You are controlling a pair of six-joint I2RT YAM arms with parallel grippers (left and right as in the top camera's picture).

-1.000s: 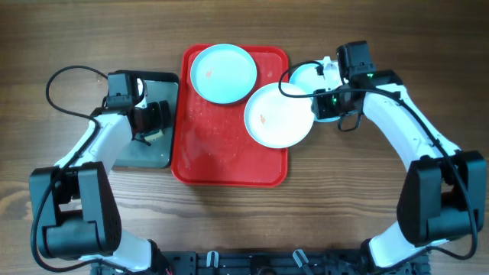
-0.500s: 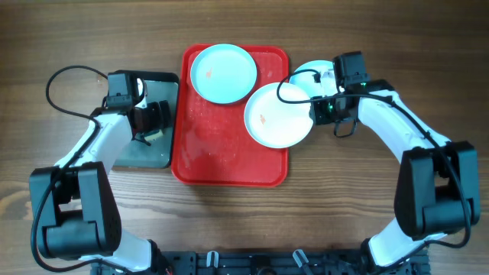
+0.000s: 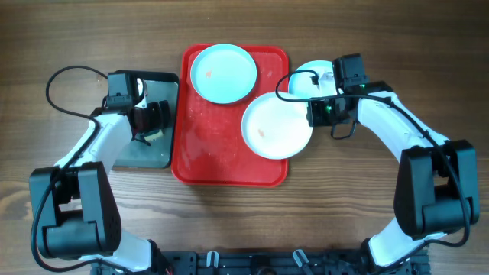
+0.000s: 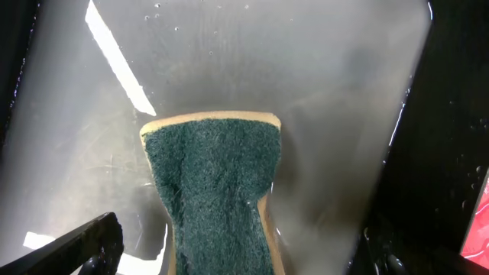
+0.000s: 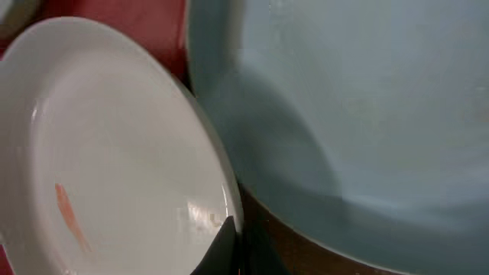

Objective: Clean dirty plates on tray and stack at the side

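Overhead, the red tray (image 3: 229, 164) lies in the middle of the wooden table (image 3: 397, 38). One light blue plate (image 3: 223, 72) sits on its far part, a small reddish smudge left of its middle. The white plate (image 3: 276, 126) lies nearer and to the right. Most of it is over the tray, and its right part passes beyond the tray's right rim. It carries a small reddish mark near its middle.

The right pincer (image 3: 312, 113) is at the right rim of this white plate, touching or almost touching it. Just far of it, a second light blue plate (image 3: 309, 74) rests on the table right of the tray, partly hidden by the arm and its cable.

In the right wrist view the white plate (image 5: 114, 145) fills the left and the blue one (image 5: 351, 114) the right, the white rim lying over the blue. A dark fingertip (image 5: 221, 248) meets the white rim at the bottom edge. I cannot tell whether the rim is pinched.

The left pincer (image 3: 153, 118) hangs over the grey metal tray (image 3: 126, 153), left of the red tray and well apart from every plate. In the left wrist view its jaws look spread. A green-faced sponge (image 4: 214, 191) lies between them on the grey metal tray (image 4: 306, 92), and the visible fingers (image 4: 84, 244) stand clear of it.
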